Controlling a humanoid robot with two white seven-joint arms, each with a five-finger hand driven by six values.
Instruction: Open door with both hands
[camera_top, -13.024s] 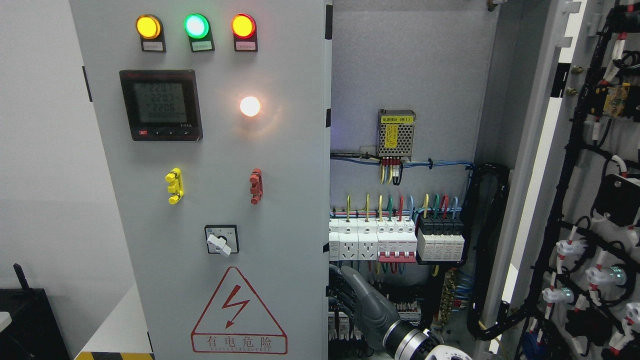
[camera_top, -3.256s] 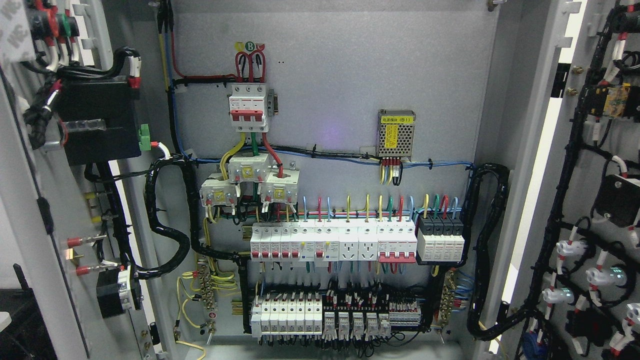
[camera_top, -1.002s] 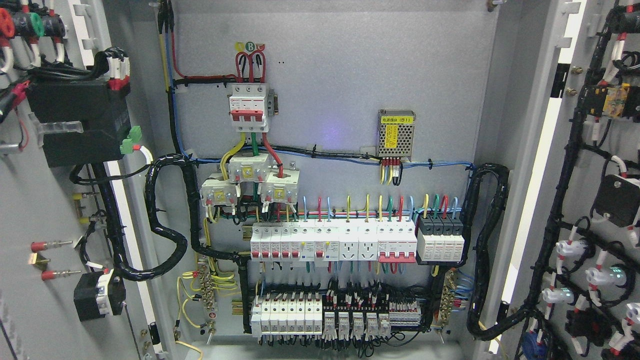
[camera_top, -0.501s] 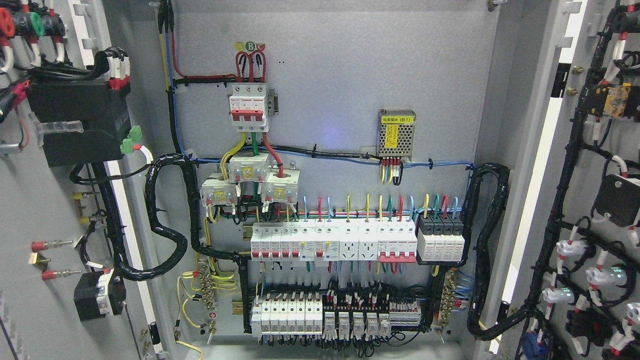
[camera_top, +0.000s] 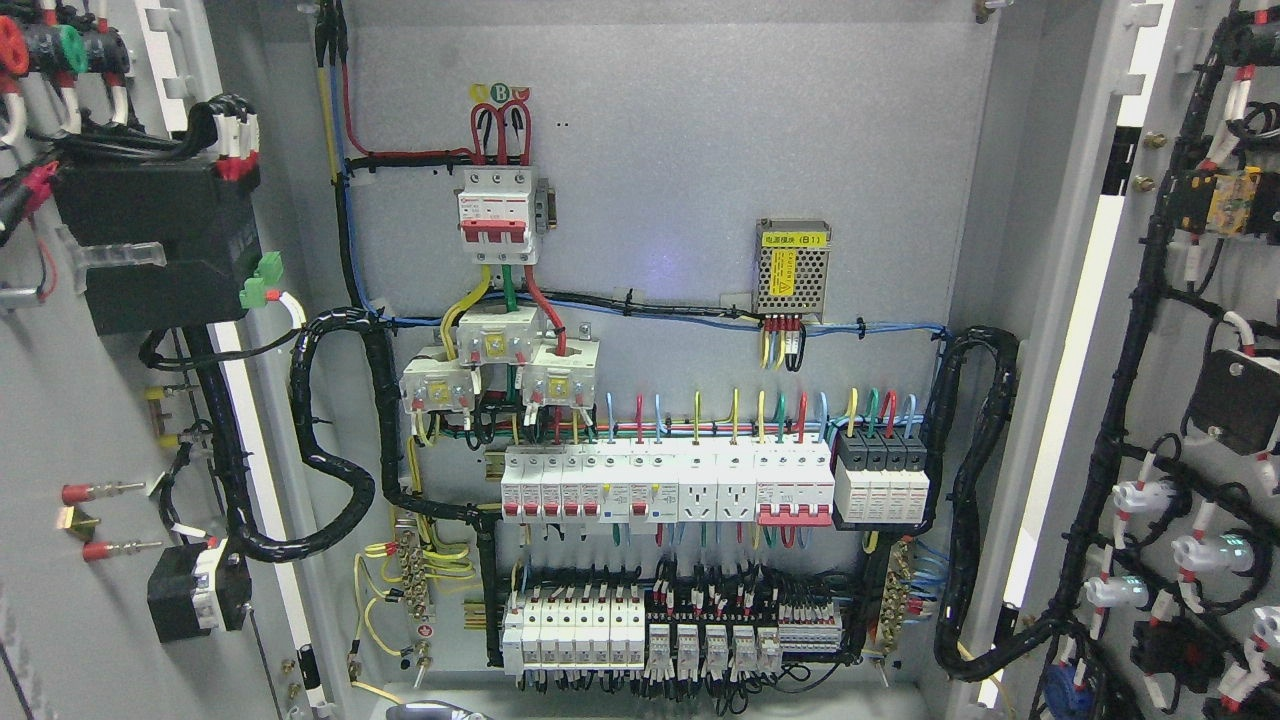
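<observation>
Only a grey sliver of one hand (camera_top: 432, 711) shows at the cabinet's bottom edge; we cannot tell which hand, nor its fingers. Both doors stand swung wide, the left door (camera_top: 60, 400) and right door (camera_top: 1200, 330) showing wired backs. Inside the cabinet (camera_top: 880, 120) we see rows of white breakers (camera_top: 665, 485), a mesh power supply (camera_top: 792, 268) and black cable looms (camera_top: 340, 440).

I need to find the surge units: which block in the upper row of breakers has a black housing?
The black block at the right end of the upper row, under yellow, green, red and blue wires. The other units in that row, like the red-barred breaker beside it, are white.
</observation>
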